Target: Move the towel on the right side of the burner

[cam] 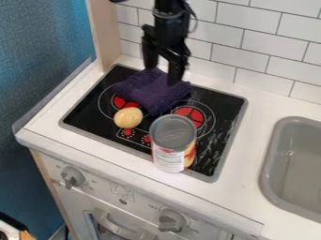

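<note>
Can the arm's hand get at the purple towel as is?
Probably yes. The open hand is right at the purple towel; the can and potato sit on the camera side, not between them.

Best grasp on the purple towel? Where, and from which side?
I'd pinch the raised middle of the purple towel, coming straight down from above with the end effector. It's soft and bunched up on the cooktop, so a fold should fit between the fingers. Avoid the front side: the can and yellow round item sit close there.
</note>
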{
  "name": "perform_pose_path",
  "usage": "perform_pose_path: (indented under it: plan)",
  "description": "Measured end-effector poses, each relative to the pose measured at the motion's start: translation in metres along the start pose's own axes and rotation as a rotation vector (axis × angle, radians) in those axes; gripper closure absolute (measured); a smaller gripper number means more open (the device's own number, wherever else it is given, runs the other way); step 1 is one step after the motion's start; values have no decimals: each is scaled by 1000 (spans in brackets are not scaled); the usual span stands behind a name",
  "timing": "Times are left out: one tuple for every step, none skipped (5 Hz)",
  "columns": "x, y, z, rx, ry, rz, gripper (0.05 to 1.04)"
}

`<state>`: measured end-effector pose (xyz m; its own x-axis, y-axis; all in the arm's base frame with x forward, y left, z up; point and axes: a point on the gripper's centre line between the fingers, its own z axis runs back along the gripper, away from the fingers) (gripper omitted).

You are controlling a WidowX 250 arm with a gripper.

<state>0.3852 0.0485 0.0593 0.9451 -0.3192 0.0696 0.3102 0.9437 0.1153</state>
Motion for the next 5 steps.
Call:
perform_pose_path:
  plan:
    - [-8,16,-19,12,68,75,83]
    - [-13,34,-43,-2,102,153,83]
    - [-15,40,-55,-1,118,189,83]
    - [-10,37,-60,-18,92,207,83]
    - [-6,29,-65,-55,77,198,83]
